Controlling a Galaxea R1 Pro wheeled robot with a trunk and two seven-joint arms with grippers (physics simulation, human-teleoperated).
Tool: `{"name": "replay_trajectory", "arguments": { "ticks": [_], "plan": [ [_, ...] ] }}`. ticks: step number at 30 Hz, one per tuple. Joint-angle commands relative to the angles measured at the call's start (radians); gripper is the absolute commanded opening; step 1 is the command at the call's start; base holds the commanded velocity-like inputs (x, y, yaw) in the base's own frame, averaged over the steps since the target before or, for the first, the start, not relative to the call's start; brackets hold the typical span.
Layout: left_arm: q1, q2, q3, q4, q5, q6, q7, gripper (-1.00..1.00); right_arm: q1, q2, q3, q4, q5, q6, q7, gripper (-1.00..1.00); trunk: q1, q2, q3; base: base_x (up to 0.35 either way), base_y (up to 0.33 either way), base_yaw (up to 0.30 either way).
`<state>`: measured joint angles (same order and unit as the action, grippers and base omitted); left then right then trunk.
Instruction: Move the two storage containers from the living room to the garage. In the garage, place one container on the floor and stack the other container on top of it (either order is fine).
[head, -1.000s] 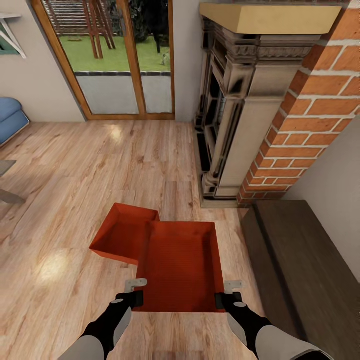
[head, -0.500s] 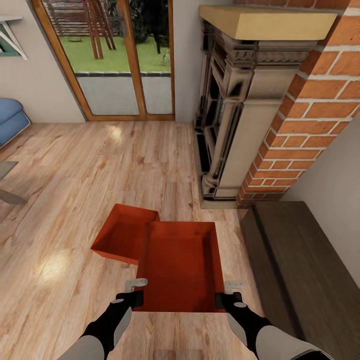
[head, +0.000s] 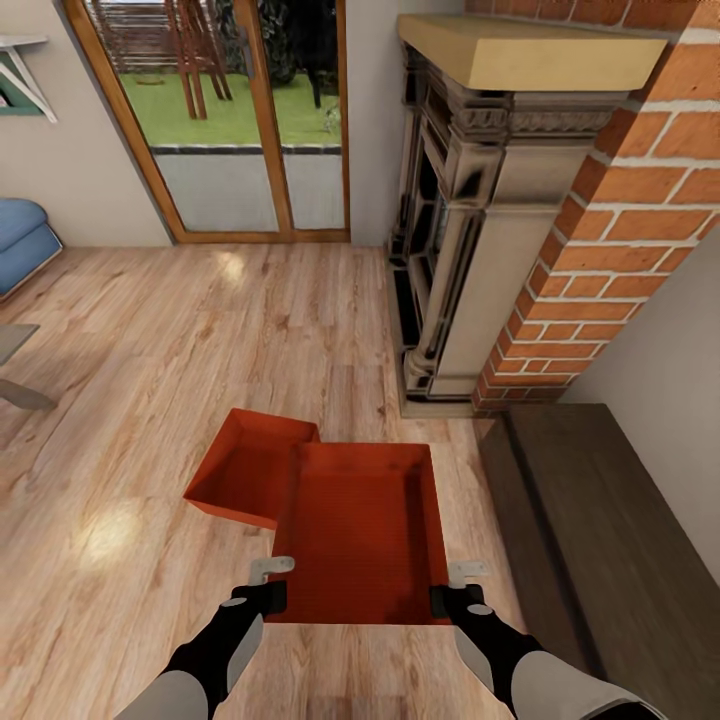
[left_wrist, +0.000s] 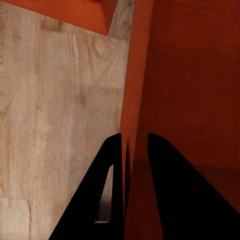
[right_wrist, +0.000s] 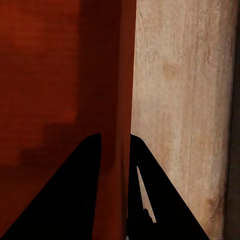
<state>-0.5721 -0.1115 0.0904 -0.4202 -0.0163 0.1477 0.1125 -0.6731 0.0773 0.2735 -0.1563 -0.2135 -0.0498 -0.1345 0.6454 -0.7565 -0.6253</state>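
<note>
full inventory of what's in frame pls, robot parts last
Storage containers: 2, red-orange. The held container is gripped by its two side walls; the second container sits on the floor beyond it, partly covered by it.
Wood-plank floor: 1, light brown, across the room.
Fireplace: 1, dark surround with red brick and a tan mantel, at right.
Glass door: 1, wood-framed, far wall, lawn behind.
Sofa: 1, blue, far left edge.
Low cabinet: 1, dark brown, right wall.
Left gripper: 1, black, on the held container's left wall.
Right gripper: 1, black, on its right wall.
</note>
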Motion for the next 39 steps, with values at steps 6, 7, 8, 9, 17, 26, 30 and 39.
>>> {"name": "replay_trajectory", "arguments": {
  "ticks": [6,7,8,9,17,26,30,39],
  "plan": [
    [0.000,0.005,0.011,-0.002,-0.017,0.007,0.014,-1.00,-0.001,-0.004,-0.007,0.001,-0.006,-0.002,-0.005,-1.00,-0.023,0.042,0.018,0.000,0.000,0.000],
    [0.000,0.005,0.011,-0.002,-0.017,0.007,0.014,-1.00,-0.001,-0.004,-0.007,0.001,-0.006,-0.002,-0.005,-1.00,-0.027,0.049,0.021,0.000,0.000,0.000],
    [0.000,0.005,0.011,-0.002,-0.017,0.007,0.013,-1.00,-0.001,-0.004,-0.007,0.001,-0.006,-0.002,-0.005,-1.00,-0.031,0.056,0.024,0.000,0.000,0.000],
    [0.000,0.005,0.011,-0.002,-0.017,0.007,0.013,-1.00,-0.001,-0.004,-0.007,0.001,-0.006,-0.003,-0.005,-1.00,-0.034,0.063,0.028,0.000,0.000,0.000],
    [0.000,0.004,0.011,-0.002,-0.017,0.007,0.014,-1.00,-0.001,-0.005,-0.007,0.001,-0.006,-0.005,-0.005,-1.00,-0.065,0.119,0.053,0.000,0.000,0.000],
    [0.000,0.004,0.011,-0.002,-0.017,0.007,0.015,-1.00,-0.001,-0.005,-0.007,0.001,-0.005,-0.005,-0.004,-1.00,-0.100,0.182,0.081,0.000,0.000,0.000],
    [0.000,0.004,0.011,-0.003,-0.017,0.007,0.015,-1.00,-0.001,-0.005,-0.007,0.001,-0.005,-0.005,-0.005,-1.00,-0.115,0.210,0.093,0.000,0.000,0.000],
    [0.000,0.004,0.011,-0.003,-0.017,0.007,0.015,-1.00,-0.001,-0.005,-0.007,0.001,-0.005,-0.003,-0.007,-1.00,-0.149,0.273,0.122,0.000,0.000,0.000]
  ]
}}
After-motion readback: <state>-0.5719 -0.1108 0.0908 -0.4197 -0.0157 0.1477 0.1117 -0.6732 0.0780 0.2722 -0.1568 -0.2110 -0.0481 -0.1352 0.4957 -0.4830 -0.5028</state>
